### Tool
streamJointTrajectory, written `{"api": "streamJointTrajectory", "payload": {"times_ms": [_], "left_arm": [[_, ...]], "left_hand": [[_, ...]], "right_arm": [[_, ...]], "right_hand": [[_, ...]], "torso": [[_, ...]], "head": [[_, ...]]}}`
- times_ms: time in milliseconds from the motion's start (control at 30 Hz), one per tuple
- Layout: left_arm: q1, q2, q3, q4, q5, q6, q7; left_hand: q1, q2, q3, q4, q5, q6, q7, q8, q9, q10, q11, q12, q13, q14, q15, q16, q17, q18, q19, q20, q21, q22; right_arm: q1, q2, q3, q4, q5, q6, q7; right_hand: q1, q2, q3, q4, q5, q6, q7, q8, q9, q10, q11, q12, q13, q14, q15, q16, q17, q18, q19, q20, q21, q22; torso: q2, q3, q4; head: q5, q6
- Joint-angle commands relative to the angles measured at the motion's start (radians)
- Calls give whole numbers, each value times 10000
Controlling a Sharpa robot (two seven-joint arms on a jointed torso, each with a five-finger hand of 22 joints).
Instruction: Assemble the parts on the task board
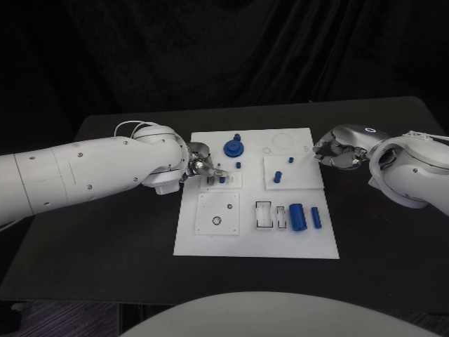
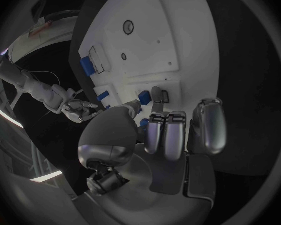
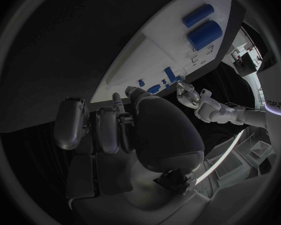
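Black table (image 1: 103,246) before a dark curtain, carrying the white task board (image 1: 255,246) at its centre. Left hand (image 1: 199,170) hovers over the board's left edge, fingertips (image 2: 157,96) above a small blue part (image 1: 222,180); it does not grip the part. Right hand (image 1: 338,149) hangs just off the board's right edge near the far corner, fingers curled, holding nothing visible. Two blue cylinders (image 1: 297,216) lie near the board's right edge; a blue knobbed part (image 1: 233,147) stands near its far edge.

black table (image 1: 103,232) | dark curtain (image 1: 235,49) behind, bkgd
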Motion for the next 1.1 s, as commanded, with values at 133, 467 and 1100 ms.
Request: {"api": "streamJointTrajectory", "payload": {"times_ms": [133, 467, 1100], "left_arm": [[374, -298, 9, 311, -583, -746, 282], [912, -498, 10, 287, -1144, -298, 769], [1017, 99, 7, -1310, -988, 568, 1424]], "left_hand": [[965, -28, -95, -270, 585, -74, -159, 364, 388, 1043, -118, 26, 2612, 1037, -103, 65, 2633, -89, 80, -66, 77, 1844], [1712, -47, -3, -596, 733, -176, -206, 498, 523, 1043, -163, 26, 2612, 1037, -140, 65, 2633, -90, 73, -103, 70, 1844], [960, 223, -667, 48, -933, -447, -6, 383, 325, 1043, 26, 26, 2612, 1037, 29, 65, 2633, -96, 33, 42, 67, 1850]], "right_arm": [[-23, -46, 6, 46, -19, -39, -162], [-17, -234, 6, 73, -19, -217, -158], [-22, -111, 7, -14, -19, -126, -60]], "right_hand": [[98, 16, 84, -1, 52, 77, 12, -32, -16, 925, 44, -37, 2526, 643, 90, -54, 956, 170, -8, 64, -46, 1653], [90, 9, 88, -2, 52, 79, 13, -34, -19, 897, 45, -61, 2502, 635, 93, -86, 923, 174, -15, 66, -69, 1647], [85, 13, 100, -2, 55, 85, 10, -34, -21, 853, 45, -99, 2463, 621, 94, -135, 873, 188, -37, 68, -139, 1627]], "torso": [[-1, -4, 10], [1, 34, -30], [134, -25, 14]], "head": [[19, -1], [204, -1], [124, -1]]}}
